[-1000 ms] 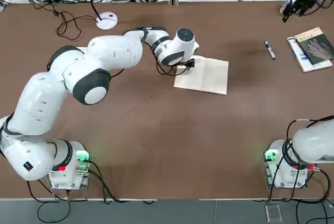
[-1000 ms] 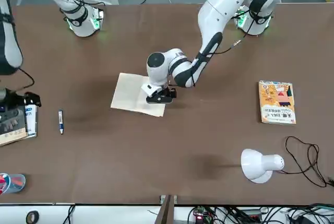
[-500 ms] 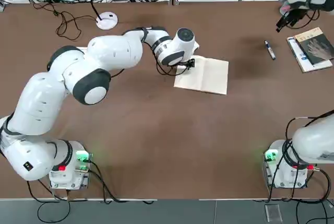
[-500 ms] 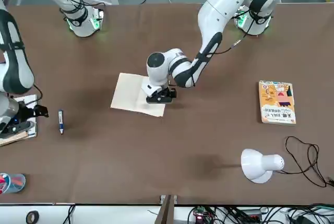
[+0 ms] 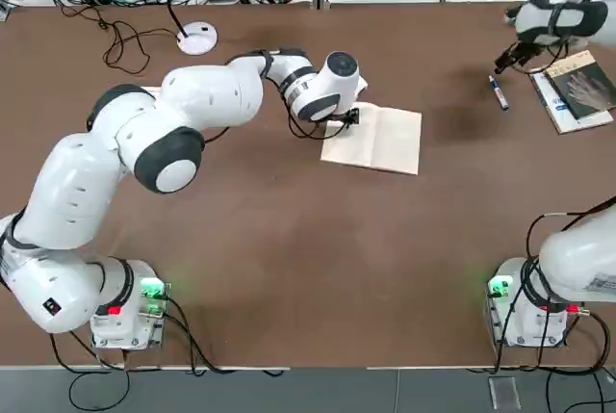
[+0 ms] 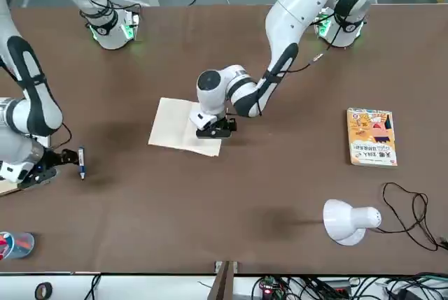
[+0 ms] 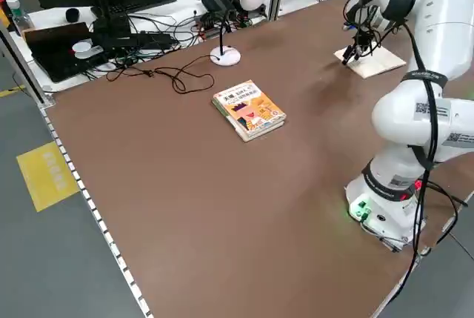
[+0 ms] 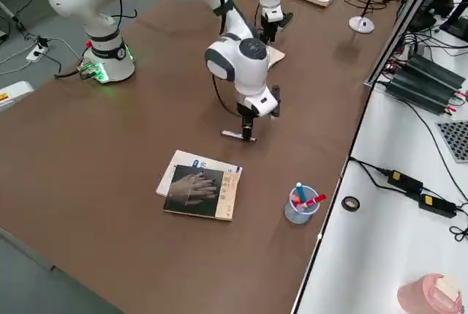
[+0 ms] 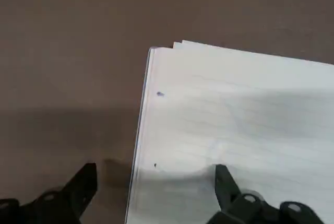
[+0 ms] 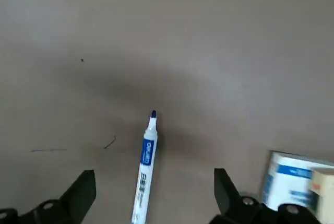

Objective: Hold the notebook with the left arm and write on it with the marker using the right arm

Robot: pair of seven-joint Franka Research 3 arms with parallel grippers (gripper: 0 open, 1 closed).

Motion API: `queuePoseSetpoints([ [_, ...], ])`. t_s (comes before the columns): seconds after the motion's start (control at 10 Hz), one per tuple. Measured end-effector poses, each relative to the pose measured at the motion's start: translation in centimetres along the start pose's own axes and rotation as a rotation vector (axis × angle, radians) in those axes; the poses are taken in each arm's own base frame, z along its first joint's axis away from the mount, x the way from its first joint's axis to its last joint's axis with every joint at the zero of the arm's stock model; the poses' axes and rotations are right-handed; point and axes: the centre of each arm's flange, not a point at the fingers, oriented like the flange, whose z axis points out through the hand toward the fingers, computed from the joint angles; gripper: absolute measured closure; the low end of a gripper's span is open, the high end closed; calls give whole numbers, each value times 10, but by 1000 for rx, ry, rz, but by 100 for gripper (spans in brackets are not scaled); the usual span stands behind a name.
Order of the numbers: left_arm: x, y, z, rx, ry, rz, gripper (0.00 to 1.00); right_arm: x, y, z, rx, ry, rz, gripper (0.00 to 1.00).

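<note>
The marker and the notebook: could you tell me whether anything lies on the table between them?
Nothing does. In the top view, only bare brown table separates the marker from the notebook; the open right gripper hangs just above the marker.

Overhead and front views share the table point(image 5: 289, 240).

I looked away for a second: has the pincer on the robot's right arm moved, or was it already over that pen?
Yes. The right pincer has swung in from the table's edge, away from the dark-covered book, and now hangs open over the marker.
</note>
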Motion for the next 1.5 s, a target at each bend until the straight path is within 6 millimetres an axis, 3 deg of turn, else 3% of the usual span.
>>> queuePoseSetpoints([
  [0.9,0,0,0,0,0,0,0,-17,-5,29,-10,38,-56,0],
  [1.5,0,0,0,0,0,0,0,-32,-9,63,-31,61,-47,0],
])
